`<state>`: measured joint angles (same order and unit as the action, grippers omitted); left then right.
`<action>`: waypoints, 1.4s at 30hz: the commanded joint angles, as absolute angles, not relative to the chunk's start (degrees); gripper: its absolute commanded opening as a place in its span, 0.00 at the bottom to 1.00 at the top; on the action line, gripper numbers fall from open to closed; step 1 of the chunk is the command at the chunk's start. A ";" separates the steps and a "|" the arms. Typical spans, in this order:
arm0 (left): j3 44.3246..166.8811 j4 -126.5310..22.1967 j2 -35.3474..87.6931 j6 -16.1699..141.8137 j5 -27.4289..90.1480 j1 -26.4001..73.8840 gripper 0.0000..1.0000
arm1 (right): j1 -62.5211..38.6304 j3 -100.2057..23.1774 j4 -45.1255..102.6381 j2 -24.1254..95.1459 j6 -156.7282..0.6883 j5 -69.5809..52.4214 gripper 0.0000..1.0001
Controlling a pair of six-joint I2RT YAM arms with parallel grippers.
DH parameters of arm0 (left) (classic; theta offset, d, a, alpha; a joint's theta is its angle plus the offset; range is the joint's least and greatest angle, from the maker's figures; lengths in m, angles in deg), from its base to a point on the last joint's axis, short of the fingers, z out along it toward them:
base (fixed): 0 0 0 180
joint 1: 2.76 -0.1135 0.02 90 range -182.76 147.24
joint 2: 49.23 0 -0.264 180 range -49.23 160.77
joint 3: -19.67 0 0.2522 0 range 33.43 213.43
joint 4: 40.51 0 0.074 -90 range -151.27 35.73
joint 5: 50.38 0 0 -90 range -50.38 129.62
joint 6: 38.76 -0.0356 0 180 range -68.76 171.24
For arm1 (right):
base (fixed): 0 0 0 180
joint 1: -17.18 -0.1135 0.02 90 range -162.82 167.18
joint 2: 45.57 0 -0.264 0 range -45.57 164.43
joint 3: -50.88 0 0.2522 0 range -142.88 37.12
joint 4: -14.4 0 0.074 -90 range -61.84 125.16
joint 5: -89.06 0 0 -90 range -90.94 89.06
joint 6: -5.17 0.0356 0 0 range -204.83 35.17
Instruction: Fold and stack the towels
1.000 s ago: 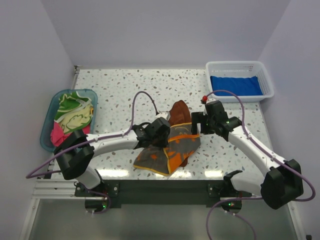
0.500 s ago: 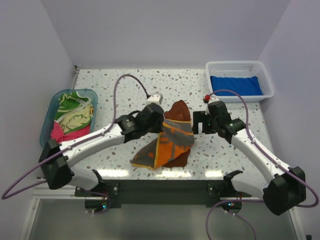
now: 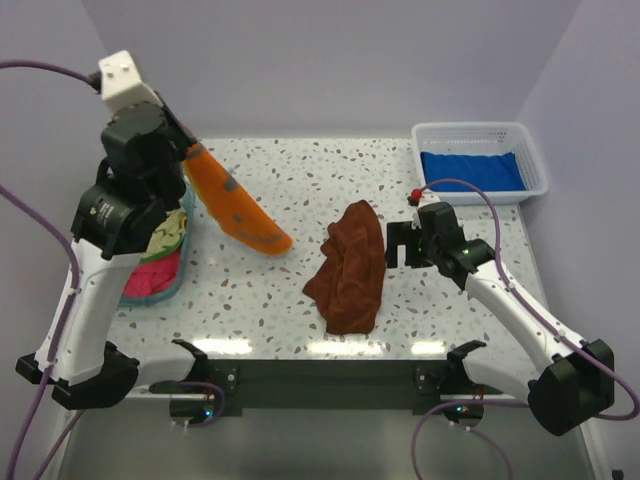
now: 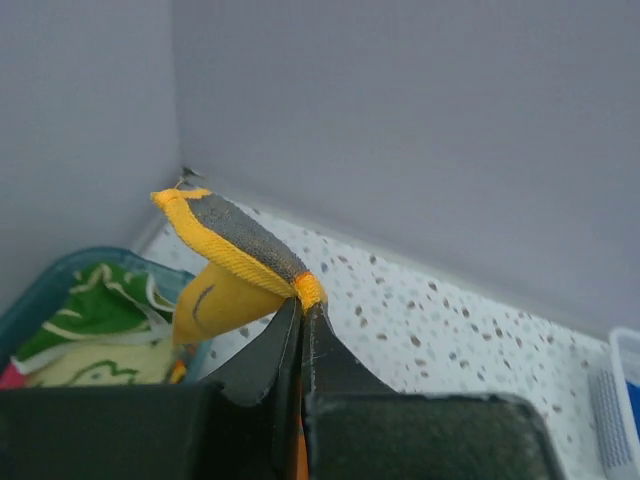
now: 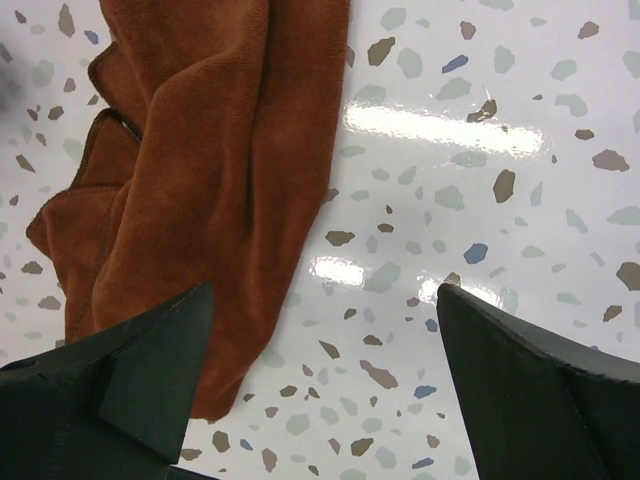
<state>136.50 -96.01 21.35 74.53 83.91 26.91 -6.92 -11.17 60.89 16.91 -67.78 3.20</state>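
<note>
Cloth count, one each: orange towel, brown towel, blue towel

You have free tabletop between the hanging orange towel and the brown towel; the white basket blocks the far right corner.

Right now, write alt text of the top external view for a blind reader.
High up, the left gripper is shut on the orange towel, which dangles over the table. A rust brown towel lies crumpled beside the open right gripper.
</note>
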 commanded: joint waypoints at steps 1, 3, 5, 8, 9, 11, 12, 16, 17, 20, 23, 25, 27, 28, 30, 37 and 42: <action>146.53 -94.55 22.75 61.99 99.52 24.76 0.00 | -7.16 -13.42 59.80 16.04 -68.22 0.91 0.96; 148.39 -89.37 23.01 51.98 104.98 24.40 0.00 | -7.08 -13.59 59.71 16.13 -68.22 0.47 0.96; 146.39 -74.81 21.71 37.19 111.15 24.14 0.00 | -7.08 -13.85 59.71 16.30 -68.40 -0.15 0.96; 139.71 -56.07 19.60 22.31 114.50 23.88 0.00 | -7.08 -14.29 59.71 16.74 -68.57 -0.59 0.96; 135.08 -51.24 19.06 19.63 115.03 23.26 0.00 | -7.08 -14.21 59.63 16.92 -68.57 -0.76 0.96; 131.36 -47.15 18.18 18.89 115.03 22.39 0.00 | -7.08 -14.03 59.36 17.01 -68.58 -0.76 0.96; 127.69 -47.76 17.92 20.55 114.60 21.68 0.00 | -7.08 -13.77 59.01 17.09 -68.57 -0.76 0.96; 119.85 -67.91 18.53 39.95 104.54 11.62 0.00 | -7.08 -13.33 58.66 17.71 -68.66 -3.22 0.96; 117.83 -69.81 18.97 47.04 101.18 8.61 0.00 | -7.08 -13.24 58.75 17.71 -68.84 -4.09 0.96; 109.04 -71.06 20.80 54.89 90.36 -2.03 0.05 | -7.08 -12.80 58.83 18.06 -69.28 -5.59 0.96; 103.93 -71.41 23.62 58.52 83.93 -7.76 0.12 | -7.08 -12.28 58.84 18.15 -70.07 -7.61 0.96; 101.20 -70.27 24.50 59.41 82.87 -8.91 0.18 | -7.16 -11.92 58.75 18.50 -70.16 -9.54 0.96; 101.72 -71.75 26.35 61.87 82.69 -9.70 0.39 | -7.34 -12.10 59.01 19.38 -70.51 -10.78 0.96; 102.42 -74.37 27.22 62.75 82.77 -9.96 0.48 | -7.51 -12.19 59.27 19.64 -70.86 -11.30 0.95; 104.96 -77.54 29.25 65.56 83.48 -10.14 0.78 | -8.56 -12.71 60.23 20.69 -71.91 -11.05 0.93; 107.27 -85.48 24.78 73.47 61.47 -7.43 1.00 | -12.26 -15.00 60.77 26.39 -73.06 -7.01 0.87; 99.64 -83.90 18.80 79.00 54.41 7.68 0.99 | -12.26 -18.50 59.10 31.06 -71.39 -3.15 0.75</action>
